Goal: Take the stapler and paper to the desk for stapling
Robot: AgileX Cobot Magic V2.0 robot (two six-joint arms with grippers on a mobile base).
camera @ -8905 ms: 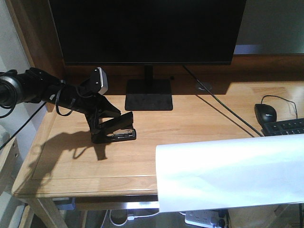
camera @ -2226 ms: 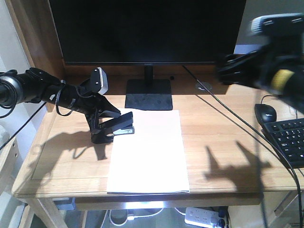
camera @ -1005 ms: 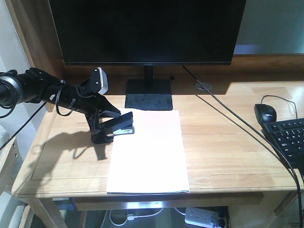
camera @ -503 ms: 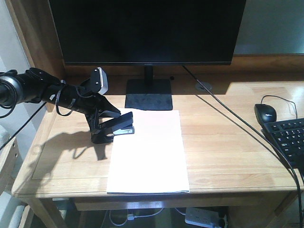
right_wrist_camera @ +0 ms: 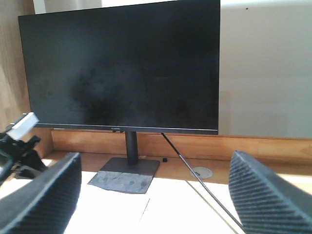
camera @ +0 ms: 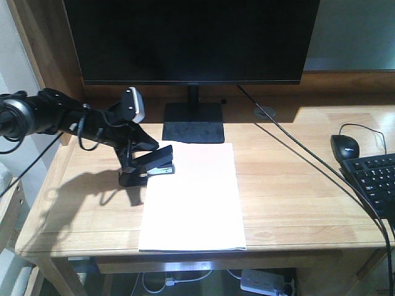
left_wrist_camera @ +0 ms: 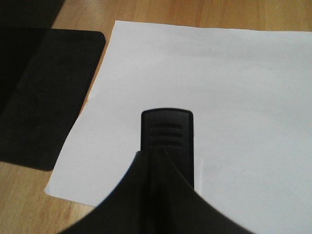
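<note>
your left gripper (camera: pixel 134 161) is pinched onto the stapler (camera: pixel 154 166) from behind. it sits at the far left corner of the paper (camera: pixel 191 197), and in the left wrist view its nose (left_wrist_camera: pixel 167 141) lies over the sheet just inside the left edge. you cannot tell from here whether the corner is actually between the stapler's two halves. the paper lies flat on the desk (camera: pixel 290 185), just in front of the monitor stand (camera: pixel 192 122), with its near edge close to the front rim. your right gripper (right_wrist_camera: pixel 156 204) is spread wide, holds nothing, and looks at the monitor from well above the paper. treat the stapler as rigid and fairly dense, with smooth plastic sides that may slip. its sprung top will likely tilt if you squeeze near the nose, so hold it on the flanks toward the hinge. the paper is light and floppy and will probably skate on the smooth wood or fan apart, so pin it flat near the corner or take it by an edge, not in the middle.
</note>
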